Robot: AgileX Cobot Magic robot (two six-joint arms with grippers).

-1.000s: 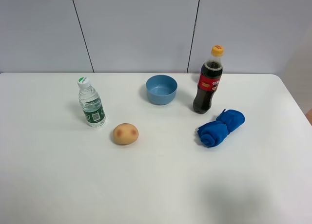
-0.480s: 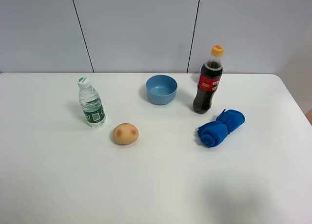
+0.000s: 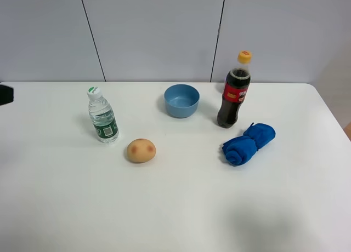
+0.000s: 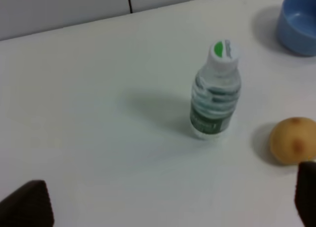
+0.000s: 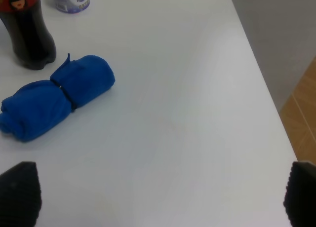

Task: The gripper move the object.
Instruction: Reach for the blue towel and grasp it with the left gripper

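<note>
Black at the table [image 3: 175,208] edge, the left arm [image 3: 4,93] has just been brought in, left gripper [image 4: 165,207] spread apart, bottle [image 3: 102,116] probably targeted.

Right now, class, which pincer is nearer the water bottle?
Left. The left pincer has the water bottle ahead of it. The right pincer hovers by the rolled blue towel and cola bottle, far across from the water bottle.
</note>
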